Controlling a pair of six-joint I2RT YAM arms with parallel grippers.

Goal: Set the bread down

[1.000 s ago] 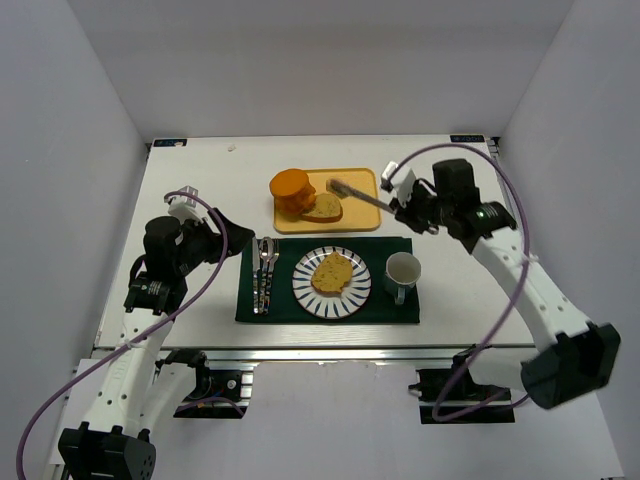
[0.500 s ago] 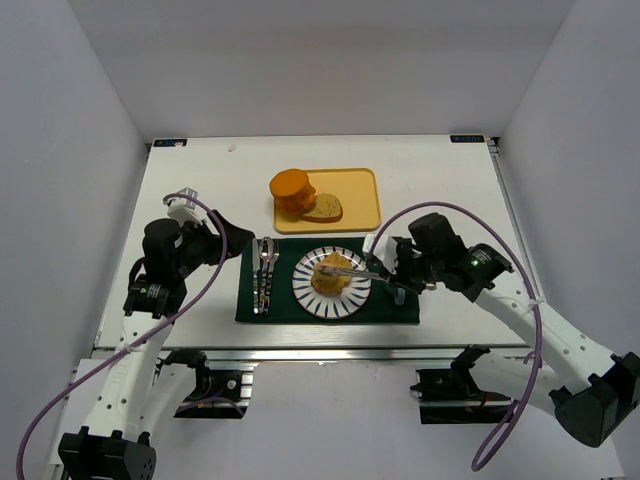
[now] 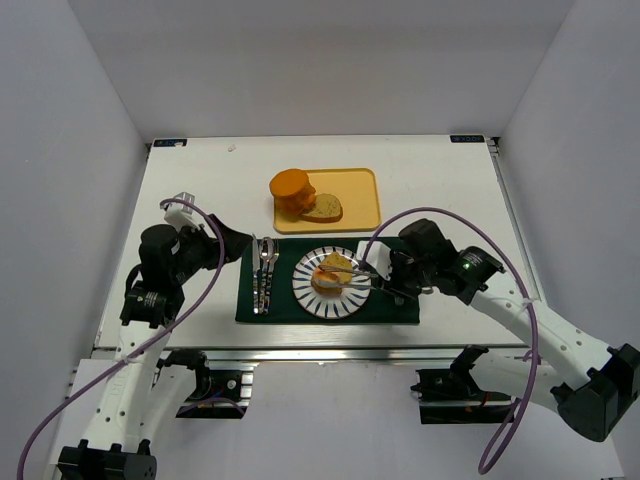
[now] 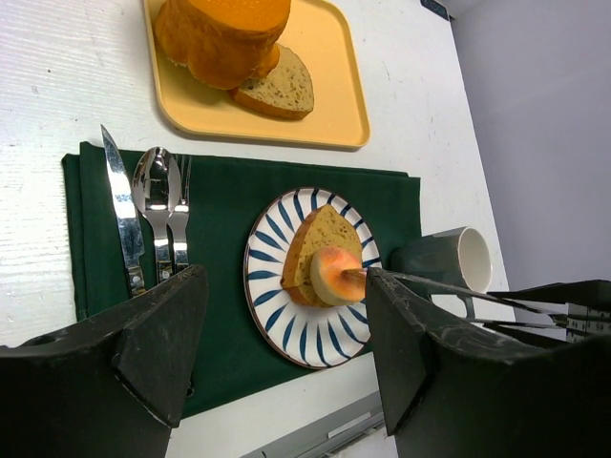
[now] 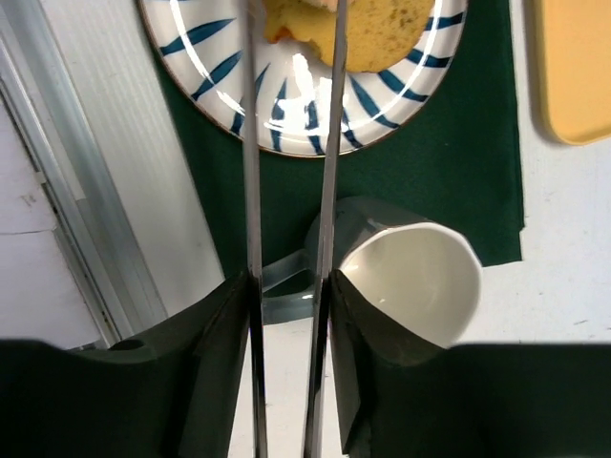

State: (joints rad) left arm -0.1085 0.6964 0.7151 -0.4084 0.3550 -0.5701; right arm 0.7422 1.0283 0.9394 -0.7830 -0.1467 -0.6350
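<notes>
The bread (image 3: 338, 268), a golden-yellow slice, lies on the blue-striped plate (image 3: 304, 294). It also shows in the left wrist view (image 4: 315, 243) and at the top of the right wrist view (image 5: 382, 33). My right gripper (image 3: 388, 272) (image 5: 286, 305) is shut on metal tongs (image 5: 250, 143). The tongs' tips hold a small round orange-pink piece (image 4: 336, 275) against the bread over the plate. My left gripper (image 3: 236, 243) (image 4: 286, 281) is open and empty, left of the placemat.
A yellow tray (image 3: 360, 200) at the back holds a thick orange stack (image 3: 291, 188) and a paler slice (image 3: 325, 208). A knife, spoon and fork (image 3: 264, 270) lie on the green placemat (image 3: 280, 305). A grey mug (image 5: 410, 277) stands right of the plate, under my right wrist.
My right arm swung the tongs from the tray down to the plate. The tips now hold the round piece on the bread. The left arm barely moved.
</notes>
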